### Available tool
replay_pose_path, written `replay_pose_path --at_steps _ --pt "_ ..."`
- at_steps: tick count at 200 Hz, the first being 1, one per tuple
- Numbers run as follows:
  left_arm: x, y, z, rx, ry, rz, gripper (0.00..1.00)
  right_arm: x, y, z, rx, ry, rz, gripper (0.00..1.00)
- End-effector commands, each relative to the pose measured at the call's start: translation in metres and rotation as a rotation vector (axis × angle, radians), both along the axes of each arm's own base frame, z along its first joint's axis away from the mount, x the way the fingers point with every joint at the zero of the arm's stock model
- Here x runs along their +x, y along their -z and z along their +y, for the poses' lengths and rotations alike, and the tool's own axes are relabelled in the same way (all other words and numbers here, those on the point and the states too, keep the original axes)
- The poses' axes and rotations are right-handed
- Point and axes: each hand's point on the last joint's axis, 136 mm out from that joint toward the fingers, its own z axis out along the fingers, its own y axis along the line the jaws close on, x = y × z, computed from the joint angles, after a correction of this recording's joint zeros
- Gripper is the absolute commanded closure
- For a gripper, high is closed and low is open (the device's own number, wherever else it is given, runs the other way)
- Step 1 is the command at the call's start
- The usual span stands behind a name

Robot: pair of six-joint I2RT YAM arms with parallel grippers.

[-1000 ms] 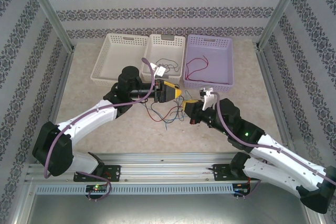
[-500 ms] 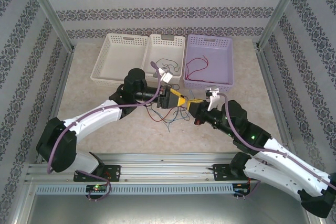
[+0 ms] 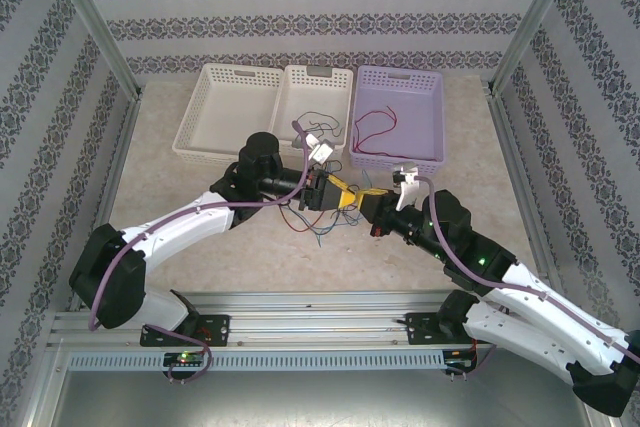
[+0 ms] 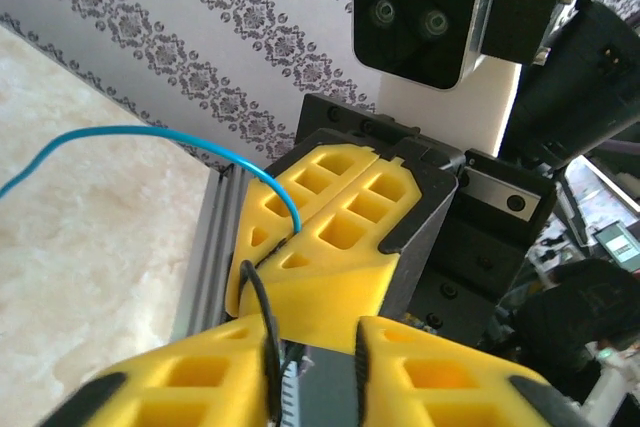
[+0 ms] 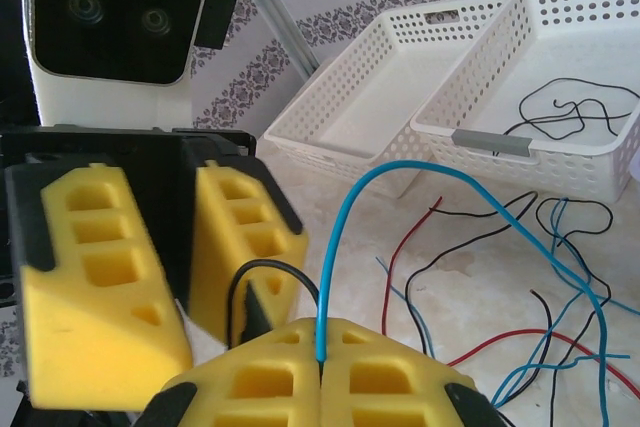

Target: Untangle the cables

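Your left arm folds out from its base to an elbow at the lower left of the overhead view. From there it reaches up and right to mid-frame, with the left gripper pointing right. Its yellow fingers stand a narrow gap apart. In the left wrist view a black cable lies in that gap against one finger's inner face, and you can't see it pinched.

Tip to tip with it is the right gripper, pointing left. Its jaws are pressed together on a blue cable, which leaves the seam between the fingers and arcs off to the right of the right wrist view. Your right arm runs from that gripper down to an elbow in the lower right corner, then back left to its base.

Below the two grippers at mid-frame overhead, the loose cables sprawl across each other in red, blue and black on the pale marbled table.

Along the table's far edge, three baskets sit side by side:
- A white basket is at the left.
- A middle white basket has a coiled dark cable in it.
- A lilac basket holds a red cable.

Patterned wallpaper closes the space on three sides. An aluminium rail carries the arm bases along the bottom.
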Motion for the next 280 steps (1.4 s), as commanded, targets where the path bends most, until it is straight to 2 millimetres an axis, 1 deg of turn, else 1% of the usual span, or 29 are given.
replay_pose_path --at_steps 1,14,20,25,55,71,96,106,136,150,169,185,202,211,223,230,246,280 --pt "-0.008 -0.016 -0.002 -0.042 0.041 -0.065 0.81 -0.002 -0.015 -0.001 0.043 -0.007 -0.016 1.00" --pt "-0.009 -0.017 -0.003 -0.041 0.043 -0.069 0.89 -0.002 -0.013 -0.002 0.039 -0.002 -0.013 1.00" --pt "-0.008 -0.016 -0.002 -0.040 0.041 -0.069 0.94 -0.003 -0.011 -0.003 0.036 -0.001 -0.010 1.00" --pt "-0.008 -0.016 -0.002 -0.039 0.039 -0.072 1.00 -0.003 -0.010 -0.004 0.035 0.002 -0.010 1.00" --pt "-0.007 -0.017 0.001 -0.017 0.005 -0.103 1.00 -0.002 -0.001 -0.015 0.021 0.046 0.007 1.00" --pt "-0.004 -0.015 0.004 0.011 -0.037 -0.132 1.00 -0.002 0.006 -0.021 0.025 0.073 0.023 0.89" --pt "0.006 -0.011 0.012 0.095 -0.130 -0.185 1.00 -0.002 0.019 -0.028 0.023 0.102 0.039 0.81" --pt "0.011 -0.009 0.016 0.126 -0.177 -0.199 1.00 -0.002 0.022 -0.031 0.023 0.113 0.042 0.75" --pt "0.030 -0.002 0.025 0.224 -0.294 -0.216 1.00 -0.002 0.036 -0.037 0.013 0.132 0.058 0.69" --pt "0.037 -0.001 0.030 0.274 -0.336 -0.221 1.00 0.000 0.043 -0.039 0.006 0.146 0.068 0.68" --pt "0.047 -0.002 0.045 0.340 -0.418 -0.234 1.00 0.004 0.054 -0.045 -0.018 0.178 0.097 0.64" --pt "0.059 -0.005 0.068 0.390 -0.527 -0.243 1.00 0.006 0.075 -0.052 -0.082 0.215 0.158 0.61" --pt "0.072 -0.018 0.101 0.418 -0.664 -0.256 1.00 0.006 0.108 -0.062 -0.169 0.269 0.268 0.55" --pt "0.078 -0.028 0.121 0.430 -0.736 -0.266 1.00 0.004 0.126 -0.067 -0.202 0.290 0.326 0.52" --pt "0.080 -0.046 0.143 0.424 -0.804 -0.278 1.00 0.002 0.143 -0.071 -0.221 0.314 0.378 0.46" --pt "0.078 -0.058 0.151 0.410 -0.825 -0.294 1.00 0.002 0.150 -0.074 -0.227 0.330 0.394 0.43" --pt "0.071 -0.085 0.165 0.382 -0.864 -0.344 1.00 0.001 0.160 -0.078 -0.234 0.348 0.413 0.40" --pt "0.061 -0.136 0.187 0.348 -0.957 -0.443 1.00 -0.001 0.171 -0.088 -0.254 0.379 0.435 0.36"
